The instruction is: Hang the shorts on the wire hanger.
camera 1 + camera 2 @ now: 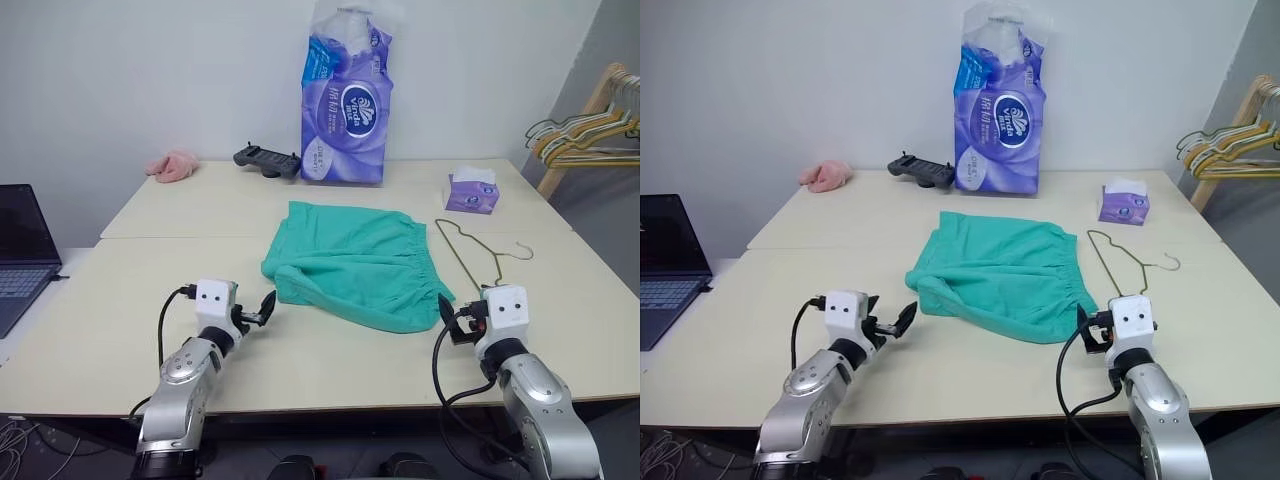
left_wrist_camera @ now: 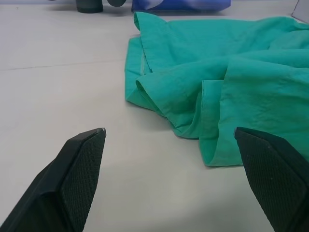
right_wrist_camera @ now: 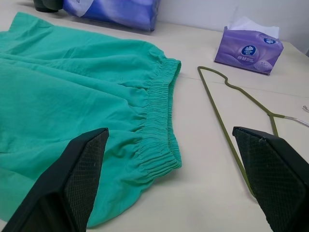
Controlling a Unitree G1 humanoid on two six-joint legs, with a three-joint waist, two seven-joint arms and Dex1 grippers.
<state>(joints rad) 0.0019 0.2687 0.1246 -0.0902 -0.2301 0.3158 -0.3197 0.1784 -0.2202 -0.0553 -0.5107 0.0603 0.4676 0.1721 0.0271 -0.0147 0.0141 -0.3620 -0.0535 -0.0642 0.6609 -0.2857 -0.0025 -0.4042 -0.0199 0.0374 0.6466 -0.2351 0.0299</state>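
shorts: The teal-green shorts (image 1: 352,262) lie flat in the middle of the table (image 1: 150,290). The bunched waistband faces my right side and the leg ends face my left. I think they were spread out like this so I can reach both ends.

wire hanger: The thin wire hanger (image 1: 472,250) lies flat on the table just beside the waistband, not touching it as far as I can see. Its hook points away from the shorts. Being so near should make it easy to slide the shorts on.

left gripper: My left gripper (image 1: 257,310) sits low over the table near the leg ends. Its two black fingers (image 2: 79,166) are spread wide. It holds nothing and touches nothing.

right gripper: My right gripper (image 1: 452,318) sits near the waistband corner and the near end of the hanger. Its fingers (image 3: 77,174) are spread wide too, with nothing in them.

my guess: Both hands look ready to start. No grab has been made yet.

other stuff: A purple tissue pack (image 1: 345,100), a small tissue box (image 1: 472,190) and a pink cloth (image 1: 173,165) sit at the back, well apart from my work.
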